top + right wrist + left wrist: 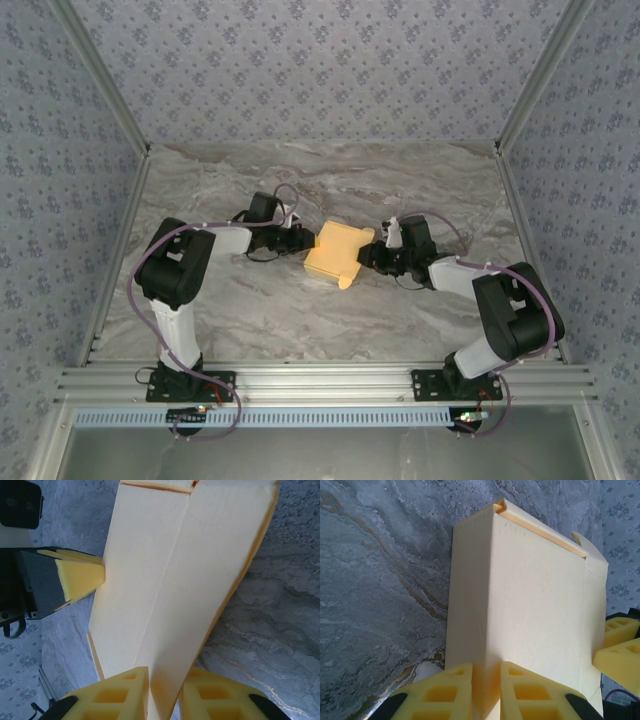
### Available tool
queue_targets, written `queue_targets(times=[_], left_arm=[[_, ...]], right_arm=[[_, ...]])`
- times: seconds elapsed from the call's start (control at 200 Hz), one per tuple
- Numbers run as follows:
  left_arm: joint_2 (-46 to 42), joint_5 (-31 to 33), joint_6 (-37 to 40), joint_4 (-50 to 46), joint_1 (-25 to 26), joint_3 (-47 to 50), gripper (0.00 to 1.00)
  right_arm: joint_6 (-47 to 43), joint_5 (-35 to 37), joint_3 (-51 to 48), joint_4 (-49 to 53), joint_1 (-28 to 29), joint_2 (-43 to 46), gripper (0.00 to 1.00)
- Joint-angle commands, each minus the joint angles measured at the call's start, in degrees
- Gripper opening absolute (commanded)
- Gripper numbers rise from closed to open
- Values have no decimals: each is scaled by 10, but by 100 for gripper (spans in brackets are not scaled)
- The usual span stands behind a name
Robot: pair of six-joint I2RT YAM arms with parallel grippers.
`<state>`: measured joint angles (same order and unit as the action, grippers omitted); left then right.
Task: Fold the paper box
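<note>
The paper box is a yellow-orange cardboard shape, partly folded, held just above the middle of the marble table between both arms. My left gripper is shut on its left edge. In the left wrist view the box rises from between the yellow fingers, which pinch a folded corner at the gripper. My right gripper is shut on the box's right edge. In the right wrist view the creased panel runs up from the gripper. The left arm's fingertip touches the box's left edge.
The marble table is walled by patterned panels on three sides, with an aluminium rail along the near edge holding both arm bases. A small flap of the box hangs toward the near side.
</note>
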<state>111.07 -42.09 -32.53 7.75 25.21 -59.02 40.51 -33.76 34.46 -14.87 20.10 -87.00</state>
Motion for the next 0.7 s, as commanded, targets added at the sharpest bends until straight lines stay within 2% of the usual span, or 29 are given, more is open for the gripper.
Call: queue_targets(times=[0.0, 0.315, 0.695], left_arm=[[13, 11, 2, -34, -6, 20, 15], [17, -4, 3, -27, -7, 26, 15], [22, -19, -2, -13, -6, 23, 16]], right_arm=[[24, -27, 11, -24, -1, 12, 19], [54, -21, 19, -40, 12, 49, 12], [50, 8, 40, -11, 30, 56, 12]])
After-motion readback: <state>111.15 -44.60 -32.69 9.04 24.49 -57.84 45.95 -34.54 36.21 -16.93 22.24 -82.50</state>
